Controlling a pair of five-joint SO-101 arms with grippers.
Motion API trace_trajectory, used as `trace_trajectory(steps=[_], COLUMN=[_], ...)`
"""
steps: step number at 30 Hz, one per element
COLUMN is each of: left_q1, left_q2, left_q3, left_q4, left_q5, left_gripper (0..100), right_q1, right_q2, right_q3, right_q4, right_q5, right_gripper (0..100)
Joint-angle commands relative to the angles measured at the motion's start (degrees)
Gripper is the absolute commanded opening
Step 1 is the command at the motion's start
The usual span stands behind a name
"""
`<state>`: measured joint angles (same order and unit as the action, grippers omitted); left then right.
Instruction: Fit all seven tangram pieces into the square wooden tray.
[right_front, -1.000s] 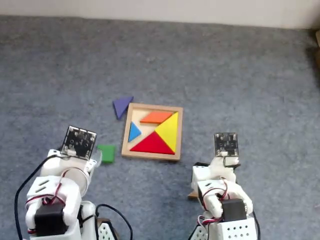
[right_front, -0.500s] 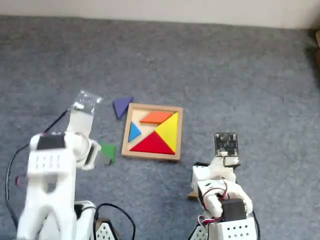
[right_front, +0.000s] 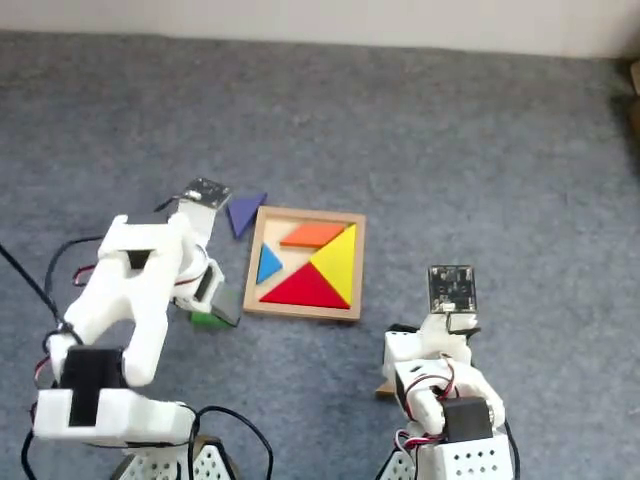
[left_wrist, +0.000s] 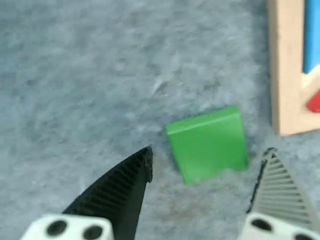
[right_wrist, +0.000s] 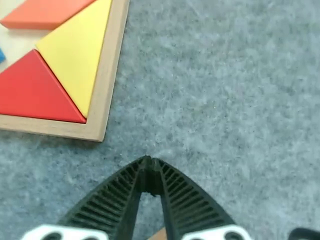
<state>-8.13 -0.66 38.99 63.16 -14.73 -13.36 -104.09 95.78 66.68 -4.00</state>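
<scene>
The square wooden tray (right_front: 305, 213) holds an orange parallelogram (right_front: 312, 234), a yellow triangle (right_front: 338, 262), a red triangle (right_front: 303, 288) and a small blue triangle (right_front: 268, 264). A green square (left_wrist: 207, 145) lies flat on the carpet just outside the tray's rim (left_wrist: 281, 75). My left gripper (left_wrist: 207, 159) hangs open over it, one fingertip on either side. In the high view the left arm covers most of the green square (right_front: 207, 320). A purple triangle (right_front: 243, 211) lies off the tray's far left corner. My right gripper (right_wrist: 150, 167) is shut and empty, near the tray's corner (right_wrist: 95, 131).
Grey carpet covers the whole surface. A brownish piece (right_front: 385, 390) pokes out from under the right arm's base (right_front: 440, 390). Open carpet stretches beyond and to the right of the tray.
The left arm has swung forward from its folded pose and come down over the green square. The right arm has stayed still.
</scene>
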Motion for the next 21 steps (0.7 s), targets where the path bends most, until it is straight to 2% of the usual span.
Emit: trace_trajectory(steps=[1, 8, 14, 21], left_q1=[1.1, 3.12, 3.21, 3.91], left_q2=[2.07, 4.44, 3.74, -8.92], left_q3=[-4.44, -5.23, -5.23, -5.23], left_q4=[-0.35, -0.26, 0.09, 5.54], left_q5=[2.37, 1.23, 1.23, -0.88], left_gripper=[29, 16, 15, 15], right_q1=[0.66, 0.75, 0.75, 0.75], right_q2=[-0.31, -0.31, -0.31, -0.31], right_q3=[6.99, 6.99, 6.99, 6.99], right_q4=[0.31, 0.31, 0.31, 0.31], right_q5=[0.44, 0.44, 0.44, 0.44], right_gripper=[0.5, 0.5, 0.5, 0.5])
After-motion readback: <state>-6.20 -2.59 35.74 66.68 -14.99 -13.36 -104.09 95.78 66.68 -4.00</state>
